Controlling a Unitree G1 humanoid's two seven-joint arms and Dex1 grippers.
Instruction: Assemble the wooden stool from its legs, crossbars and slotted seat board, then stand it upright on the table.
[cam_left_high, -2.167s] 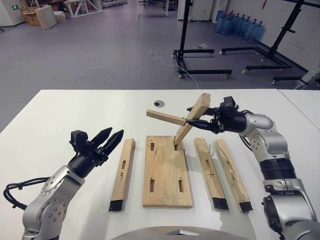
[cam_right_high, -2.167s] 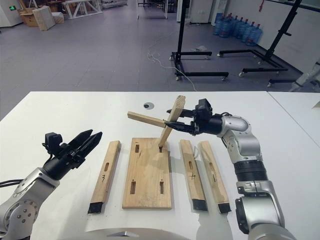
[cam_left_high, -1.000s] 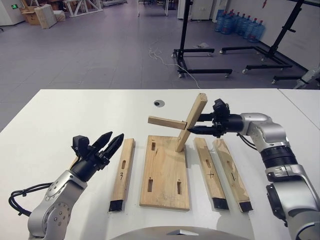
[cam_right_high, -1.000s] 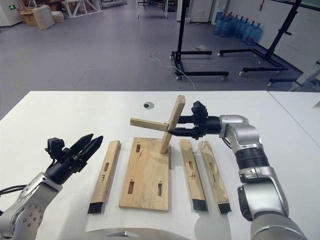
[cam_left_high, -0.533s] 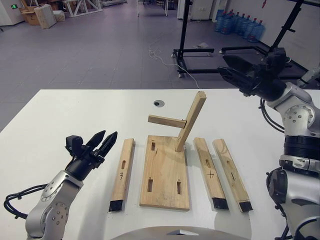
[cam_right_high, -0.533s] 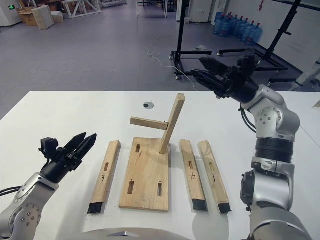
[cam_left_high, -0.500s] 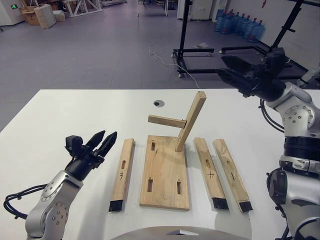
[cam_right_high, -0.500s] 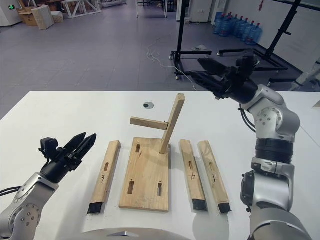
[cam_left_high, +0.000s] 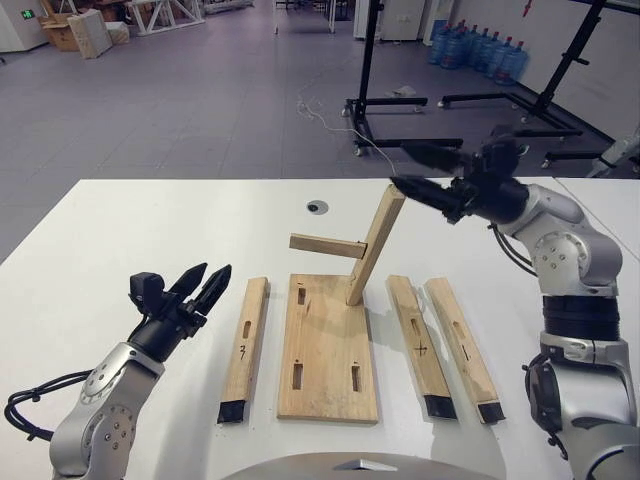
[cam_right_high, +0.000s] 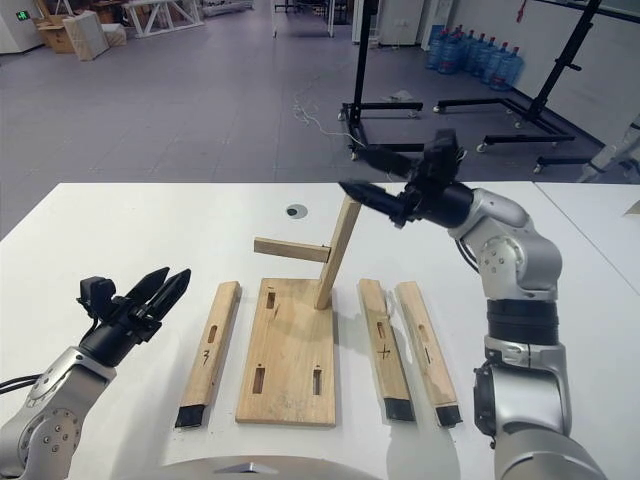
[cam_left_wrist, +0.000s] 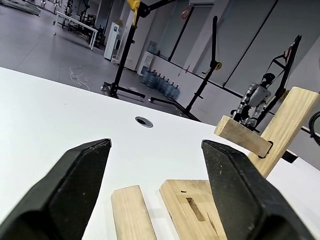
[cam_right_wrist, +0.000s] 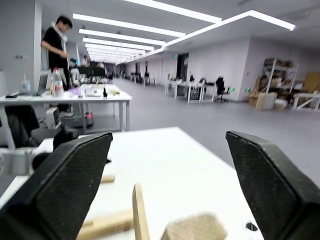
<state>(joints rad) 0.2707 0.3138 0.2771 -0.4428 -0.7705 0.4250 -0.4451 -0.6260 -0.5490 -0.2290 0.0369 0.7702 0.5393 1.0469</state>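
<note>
- The left gripper (cam_left_high: 212, 272), two black tapered fingers on a silver arm, hovers over the white table (cam_left_high: 120, 225) at the lower left of the frame; its fingers stand moderately apart with nothing between them
- Just to the right of it a loose pale wooden stool leg (cam_left_high: 246, 345) with a slot in its face lies flat, its black foot cap toward the bottom of the frame
- At the lower middle lies the flat rectangular wooden seat board (cam_left_high: 328, 340), with slots cut near its corners; it is beside that leg, with a strip of table between them
- Right of the board two more capped wooden legs lie side by side and close together, the inner leg (cam_left_high: 417, 343) and the outer leg (cam_left_high: 462, 345), black caps toward the bottom of the frame
- At the board's far right corner stands the leaning leg (cam_left_high: 372, 248), a fourth wooden piece with its foot in a slot and its top tilted toward the upper right
- A short wooden crossbar (cam_left_high: 322, 245) sticks out from its middle toward the left, raised off the board
- The right gripper (cam_left_high: 398, 165), black-fingered, sits right of centre in the upper half, just above the leaning leg's top; its fingers are spread wide and grasp nothing, and whether the lower fingertip touches the wood cannot be told
- Farther back a small round grey grommet (cam_left_high: 317, 207) is set in the table
- Beyond the table edge, black metal stands (cam_left_high: 408, 143) rest on the grey floor, with blue water bottles (cam_left_high: 480, 45) at the upper right
</note>
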